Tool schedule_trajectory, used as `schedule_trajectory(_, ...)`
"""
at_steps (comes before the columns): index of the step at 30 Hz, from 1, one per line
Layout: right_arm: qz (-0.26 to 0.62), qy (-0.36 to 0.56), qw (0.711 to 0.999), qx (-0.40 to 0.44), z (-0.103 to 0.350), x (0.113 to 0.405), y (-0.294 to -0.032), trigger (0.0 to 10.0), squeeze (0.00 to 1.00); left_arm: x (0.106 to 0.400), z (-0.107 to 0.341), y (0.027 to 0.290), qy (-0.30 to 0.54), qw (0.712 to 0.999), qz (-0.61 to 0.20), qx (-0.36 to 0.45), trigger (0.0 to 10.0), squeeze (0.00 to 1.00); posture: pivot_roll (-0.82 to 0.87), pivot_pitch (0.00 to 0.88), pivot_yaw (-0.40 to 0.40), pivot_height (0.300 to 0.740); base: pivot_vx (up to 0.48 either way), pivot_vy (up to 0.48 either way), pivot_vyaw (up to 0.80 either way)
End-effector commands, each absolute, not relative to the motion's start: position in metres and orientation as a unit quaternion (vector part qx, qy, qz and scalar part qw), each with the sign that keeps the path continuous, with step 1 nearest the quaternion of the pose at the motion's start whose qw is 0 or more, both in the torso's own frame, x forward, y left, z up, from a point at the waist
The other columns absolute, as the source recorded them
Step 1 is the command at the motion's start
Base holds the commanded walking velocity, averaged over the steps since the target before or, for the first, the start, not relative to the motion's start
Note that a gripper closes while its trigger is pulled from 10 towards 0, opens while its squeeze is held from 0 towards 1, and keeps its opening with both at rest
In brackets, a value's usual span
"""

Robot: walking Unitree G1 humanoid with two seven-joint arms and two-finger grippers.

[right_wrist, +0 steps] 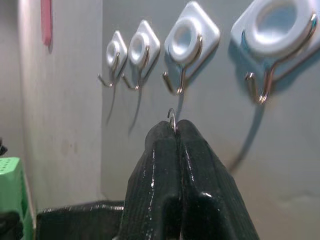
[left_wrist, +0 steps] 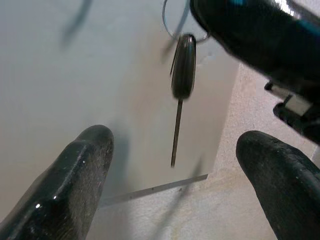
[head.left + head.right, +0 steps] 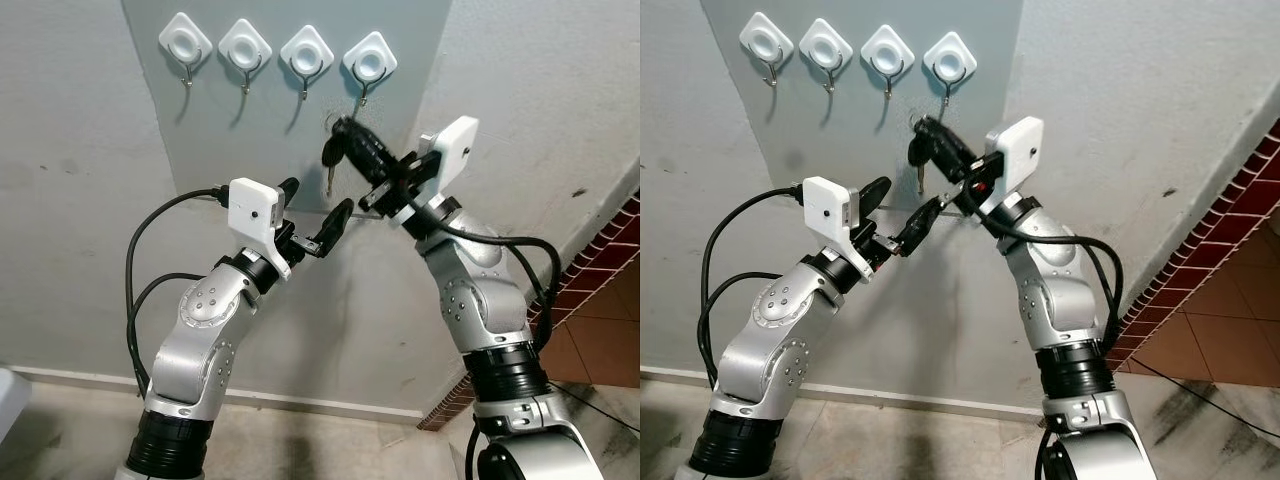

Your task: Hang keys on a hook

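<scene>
No text, label, brand, number or sign can be read anywhere in these views. The white hook plates [image 3: 308, 48], the grey panel [image 3: 215, 135] behind them and the white camera housings [image 3: 252, 213] on the wrists carry no legible marking. A pink strip [image 1: 46, 21] on the wall in the right wrist view is too blurred to show any writing.

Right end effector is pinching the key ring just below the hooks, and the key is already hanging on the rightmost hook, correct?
Not quite: the key hangs from the ring in the right end effector, below the rightmost hook, as the right wrist view shows.
</scene>
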State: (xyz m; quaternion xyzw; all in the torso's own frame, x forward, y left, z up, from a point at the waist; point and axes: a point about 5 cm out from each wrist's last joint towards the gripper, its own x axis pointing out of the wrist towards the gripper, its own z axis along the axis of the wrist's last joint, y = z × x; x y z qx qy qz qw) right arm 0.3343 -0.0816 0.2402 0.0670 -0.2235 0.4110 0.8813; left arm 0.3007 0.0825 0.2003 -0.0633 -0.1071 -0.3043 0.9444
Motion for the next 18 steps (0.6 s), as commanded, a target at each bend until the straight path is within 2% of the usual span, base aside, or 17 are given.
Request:
schedule_trajectory(1, 0.42, -0.236, 0.873, 0.073, 0.247, 0.331, -0.081, 10.0, 0.0, 0.3, 0.206, 0.081, -0.114, 0.941, -0.311, -0.064, 10.0, 0.0, 0.04, 0.046, -0.021, 0.74, 0.0, 0.0, 0.0)
schedule_trajectory(18, 0.393, -0.268, 0.861, 0.178, 0.272, 0.335, -0.094, 10.0, 0.0, 0.3, 0.206, 0.082, -0.113, 0.942, -0.31, -0.063, 10.0, 0.0, 0.04, 0.05, -0.019, 0.74, 0.0, 0.0, 0.0)
